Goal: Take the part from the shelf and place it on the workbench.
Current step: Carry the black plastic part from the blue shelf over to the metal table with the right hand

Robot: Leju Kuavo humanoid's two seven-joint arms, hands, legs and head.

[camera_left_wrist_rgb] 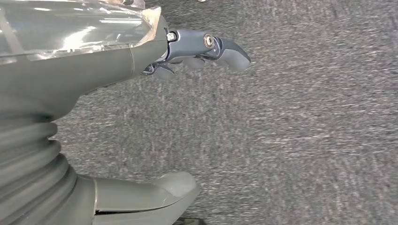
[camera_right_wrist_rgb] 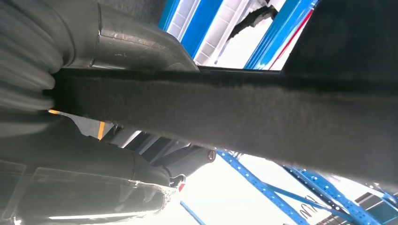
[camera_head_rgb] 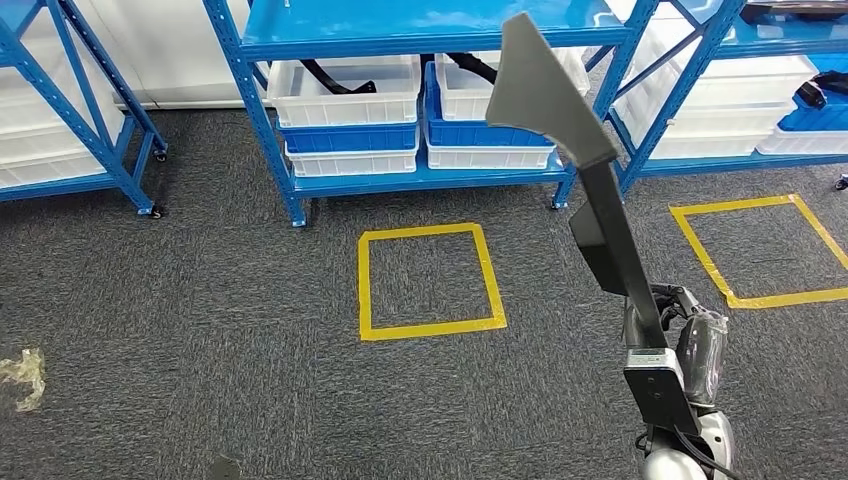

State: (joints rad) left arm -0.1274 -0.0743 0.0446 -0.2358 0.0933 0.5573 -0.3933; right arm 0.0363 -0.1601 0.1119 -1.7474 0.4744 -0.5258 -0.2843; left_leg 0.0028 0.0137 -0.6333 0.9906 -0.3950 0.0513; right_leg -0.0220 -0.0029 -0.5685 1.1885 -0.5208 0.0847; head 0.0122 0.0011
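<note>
Right hand point(camera_head_rgb: 690, 335) grasps the long dark part point(camera_head_rgb: 590, 190) near its lower end, fingers point(camera_head_rgb: 680, 298) wrapped around it. Left hand point(camera_left_wrist_rgb: 94, 93) released, holding nothing.

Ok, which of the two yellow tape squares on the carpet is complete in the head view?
The yellow tape square in front of the middle shelf: all four sides show. The other tape square, to the right, runs off the picture's edge, beyond the part held by the right hand.

right robot hand point(camera_head_rgb: 672, 318) gripping, left robot hand point(camera_left_wrist_rgb: 187, 51) empty, fingers apart
</note>
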